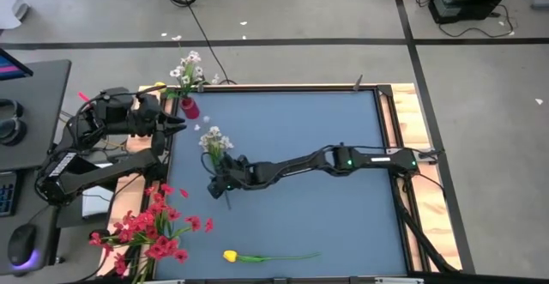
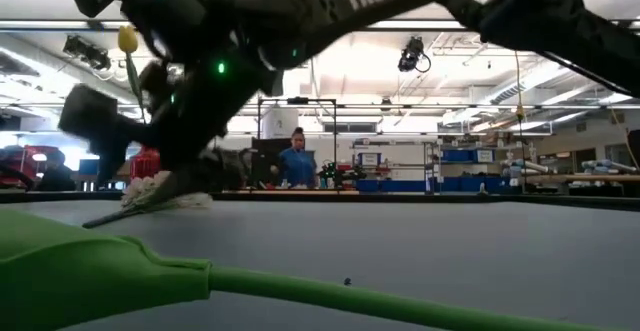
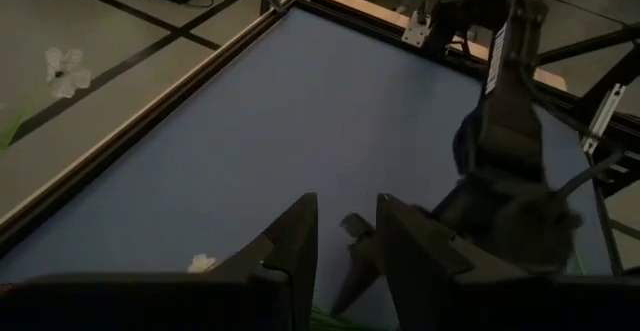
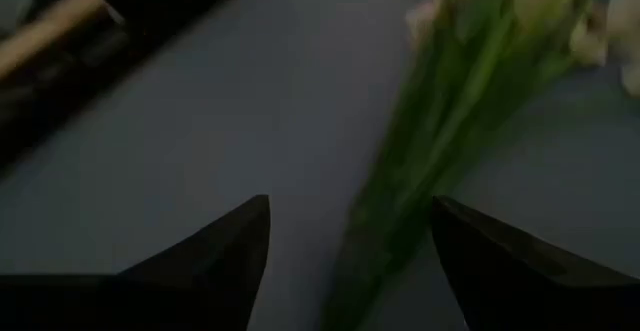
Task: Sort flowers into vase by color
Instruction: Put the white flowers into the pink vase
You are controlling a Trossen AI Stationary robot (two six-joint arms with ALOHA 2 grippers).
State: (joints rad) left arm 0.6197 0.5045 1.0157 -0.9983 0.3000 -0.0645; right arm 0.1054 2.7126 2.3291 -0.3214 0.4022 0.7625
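Note:
A small red vase (image 1: 189, 108) stands in the table's far left corner with white blossoms (image 1: 190, 68) rising from it. A yellow tulip head (image 1: 159, 87) shows beside them, high up in the low view (image 2: 127, 39). A spray of white blossoms (image 1: 214, 140) lies on the blue table, stem toward the near edge. My right gripper (image 1: 221, 186) is open above that stem (image 4: 430, 141), one finger on each side (image 4: 350, 203), apart from it. My left gripper (image 1: 178, 127) waits by the vase, its fingers a little apart (image 3: 345, 203) with nothing between them.
A heap of red flowers (image 1: 154, 228) lies at the near left edge. One yellow tulip (image 1: 230, 256) lies along the near edge, its green stem (image 2: 100, 271) filling the low view's foreground. A wooden frame (image 1: 390, 112) borders the table. A person (image 2: 297, 161) stands far behind.

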